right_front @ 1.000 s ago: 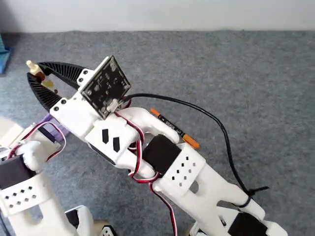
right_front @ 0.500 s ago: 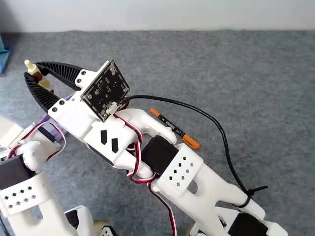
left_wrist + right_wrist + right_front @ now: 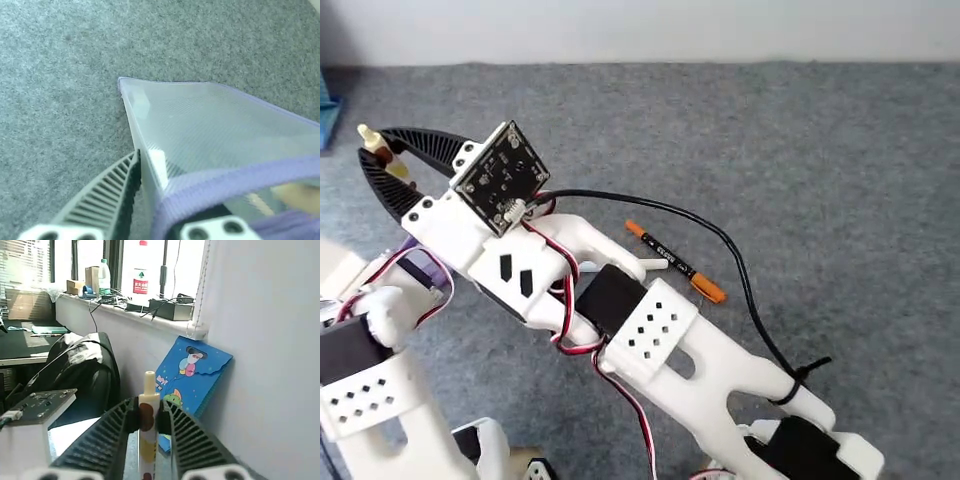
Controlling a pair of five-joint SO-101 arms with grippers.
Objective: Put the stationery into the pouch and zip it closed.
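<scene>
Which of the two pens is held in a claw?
The cream-tipped pen with brown and yellow spots, gripped in the right claw. The black pen with orange ends lies free on the grey carpet.

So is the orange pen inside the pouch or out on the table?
Out. The orange pen lies flat on the grey table, right beside the right arm.

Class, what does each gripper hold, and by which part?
Right gripper: a pen, held by its barrel below the cream tip. Left gripper: the clear pouch, pinched at its edge by the purple zip.
</scene>
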